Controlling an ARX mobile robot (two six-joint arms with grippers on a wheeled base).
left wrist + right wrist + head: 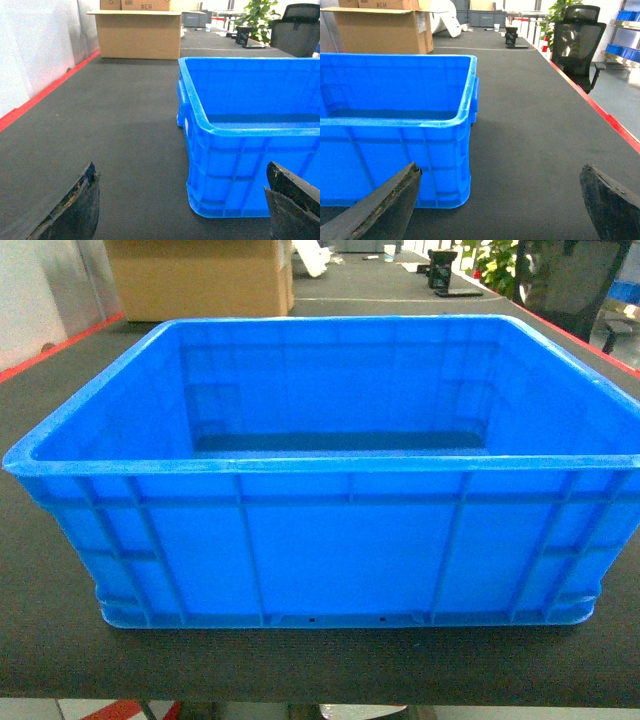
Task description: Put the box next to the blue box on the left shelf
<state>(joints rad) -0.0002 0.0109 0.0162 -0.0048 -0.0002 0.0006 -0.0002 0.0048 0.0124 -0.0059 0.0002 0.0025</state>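
the box (320, 530) sits upright and empty on the dark table (40, 590), squarely in front of the robot with its long ribbed wall facing the head camera; a cardboard carton (200, 278) stands well behind it at the far left, and an office chair (577, 45) is off the table's right edge; a shelf with more blue boxes can be seen at the far right of the right wrist view; the left gripper (182, 205) hangs low with its jaws spread wide, lined up on the box's near left corner but touching nothing; the right gripper (502, 205) is likewise spread wide and empty, facing the near right corner with bare table between its fingers; judging by its look, the box is stiff moulded plastic, light for its bulk since nothing is inside, with smooth and probably slippery walls; it looks too wide for one gripper, so the likely hold is two-handed, one gripper on each short end, pinching the thick rim or catching under it; uneven lifting could tip it or let it slide.
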